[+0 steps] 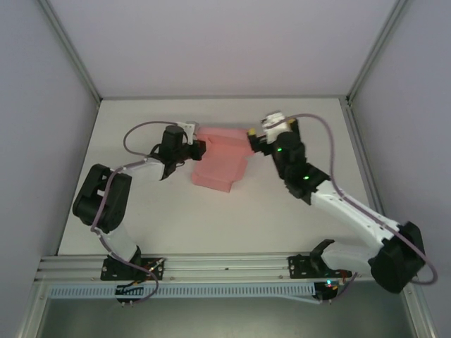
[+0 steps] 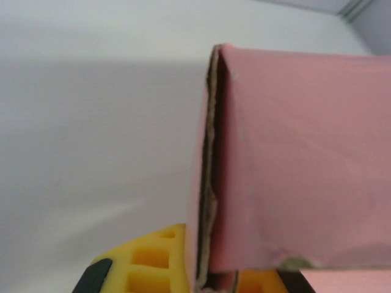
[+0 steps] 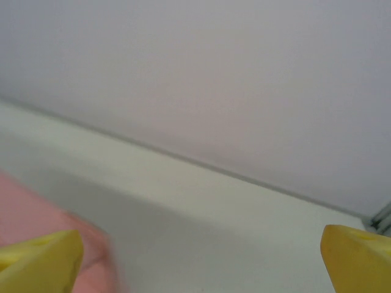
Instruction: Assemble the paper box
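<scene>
The pink paper box point(image 1: 222, 160) lies partly folded at the middle of the white table point(image 1: 155, 225), with a raised panel at the back. My left gripper point(image 1: 200, 148) holds its left edge. In the left wrist view, an upright double-layered pink wall point(image 2: 293, 159) stands pinched between the yellow fingers point(image 2: 146, 262), so the left gripper point(image 2: 211, 271) is shut on it. My right gripper point(image 1: 255, 135) hovers at the box's back right corner. Its yellow fingertips point(image 3: 40, 262) are wide apart, so the right gripper point(image 3: 198, 262) is open, with blurred pink card point(image 3: 24, 213) just inside the left finger.
Grey enclosure walls point(image 1: 211, 42) close in the table at the back and both sides. An aluminium rail point(image 1: 225, 267) carrying the arm bases runs along the near edge. Bare tabletop lies in front of the box.
</scene>
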Controlling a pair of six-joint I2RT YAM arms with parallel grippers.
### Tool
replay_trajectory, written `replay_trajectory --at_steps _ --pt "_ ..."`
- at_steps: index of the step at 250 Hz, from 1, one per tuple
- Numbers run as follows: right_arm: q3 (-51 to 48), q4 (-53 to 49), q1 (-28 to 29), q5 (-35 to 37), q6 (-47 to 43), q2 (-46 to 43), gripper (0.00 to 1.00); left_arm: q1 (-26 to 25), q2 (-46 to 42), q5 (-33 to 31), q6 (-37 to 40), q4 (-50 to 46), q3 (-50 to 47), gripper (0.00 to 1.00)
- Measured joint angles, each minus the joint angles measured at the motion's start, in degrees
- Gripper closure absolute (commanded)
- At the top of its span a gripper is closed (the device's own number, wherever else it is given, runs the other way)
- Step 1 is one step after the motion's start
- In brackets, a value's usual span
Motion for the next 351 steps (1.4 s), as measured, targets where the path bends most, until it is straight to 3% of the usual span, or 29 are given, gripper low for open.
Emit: replay_trajectory --at_steps 36,68,120,162,216,351 --pt "-0.1 -3.5 -13.0 -10.8 14.6 -4.7 0.0 2.3 -0.2 11.8 -3.3 3.5 -0.1 1.0" --pt "1.9 -10.9 -19.2 -18.1 20.6 -1.1 0.0 2.0 -0.4 19.6 -4.0 5.0 -0.2 1.0" --pt "7.7 -15.4 -19.0 -32.9 22.7 13.9 0.01 0.0 -0.9 25.0 -3.1 2.8 1.3 1.0" --pt "12.6 -15.8 -14.4 -40.1 21.9 24.5 0.0 -2.4 -0.9 25.5 -1.0 -1.2 5.5 1.0" --pt "16.0 -12.7 -11.5 -44.7 20.9 29.2 0.01 -3.7 -0.9 18.7 -0.2 -10.5 10.4 1.0" --pt "15.3 -1.4 -10.4 -43.1 27.3 36.4 0.01 -7.2 2.9 -3.0 -1.3 -28.5 22.4 1.0"
